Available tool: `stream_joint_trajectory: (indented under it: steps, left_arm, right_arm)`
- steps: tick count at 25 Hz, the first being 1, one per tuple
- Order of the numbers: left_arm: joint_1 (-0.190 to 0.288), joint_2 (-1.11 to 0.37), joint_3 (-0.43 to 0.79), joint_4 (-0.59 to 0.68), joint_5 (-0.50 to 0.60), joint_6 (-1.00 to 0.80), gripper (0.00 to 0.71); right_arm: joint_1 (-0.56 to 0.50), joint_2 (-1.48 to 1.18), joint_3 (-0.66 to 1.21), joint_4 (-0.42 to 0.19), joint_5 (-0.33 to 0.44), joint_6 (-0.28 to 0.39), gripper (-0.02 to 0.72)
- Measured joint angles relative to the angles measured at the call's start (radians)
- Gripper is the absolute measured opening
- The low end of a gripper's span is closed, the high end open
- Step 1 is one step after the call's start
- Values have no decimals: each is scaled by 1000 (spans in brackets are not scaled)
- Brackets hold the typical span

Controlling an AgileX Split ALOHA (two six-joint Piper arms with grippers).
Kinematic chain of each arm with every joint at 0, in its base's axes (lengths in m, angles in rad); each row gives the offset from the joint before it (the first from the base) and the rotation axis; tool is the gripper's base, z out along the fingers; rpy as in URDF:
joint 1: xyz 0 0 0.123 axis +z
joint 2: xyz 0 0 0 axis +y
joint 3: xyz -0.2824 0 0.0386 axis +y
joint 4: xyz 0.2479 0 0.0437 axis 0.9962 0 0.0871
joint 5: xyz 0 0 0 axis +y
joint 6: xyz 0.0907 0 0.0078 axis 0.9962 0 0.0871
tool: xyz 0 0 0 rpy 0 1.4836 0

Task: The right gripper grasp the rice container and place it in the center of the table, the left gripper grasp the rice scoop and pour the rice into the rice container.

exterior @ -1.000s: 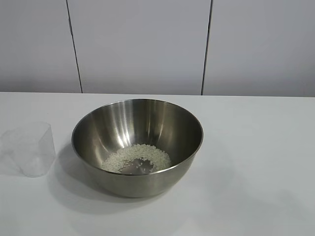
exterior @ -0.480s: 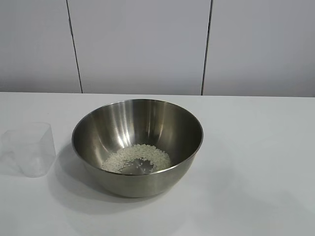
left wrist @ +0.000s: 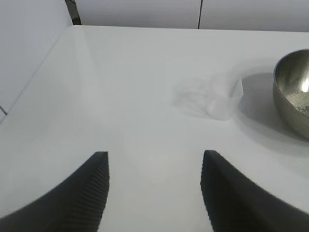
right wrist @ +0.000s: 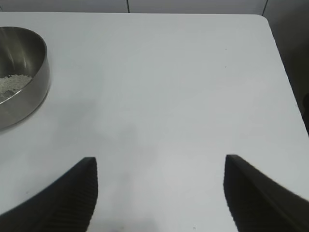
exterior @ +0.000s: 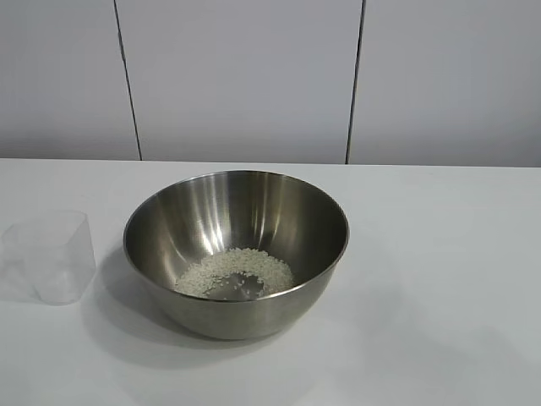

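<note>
Black fingers of left gripper (left wrist: 154,193) and right gripper (right wrist: 159,193): spread, empty, above bare tabletop (exterior: 439,254). Rice scoop (exterior: 52,256): upright, emptied, beside steel rice container (exterior: 236,252) holding rice (exterior: 235,272). Risk: light scoop tips if brushed.

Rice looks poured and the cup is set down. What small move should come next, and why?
Probably none beyond parking. The white rice lies in the round steel bowl, the clear plastic cup stands upright beside it, and the left pincer and right pincer are open over bare white table.
</note>
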Motion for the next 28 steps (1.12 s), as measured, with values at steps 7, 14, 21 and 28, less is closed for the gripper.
stream_joint_trajectory:
  steps: [7, 14, 21, 28]
  left_arm:
    - [0, 0, 110, -12, -110, 10, 414]
    - [0, 0, 131, -24, -142, 11, 414]
    - [0, 0, 131, -25, -144, 11, 414]
    - [0, 0, 131, -25, -144, 11, 414]
  right_arm:
    - [0, 0, 0, 0, 0, 0, 503]
    - [0, 0, 0, 0, 1, 0, 503]
    - [0, 0, 0, 0, 1, 0, 503]
    - [0, 0, 0, 0, 1, 0, 503]
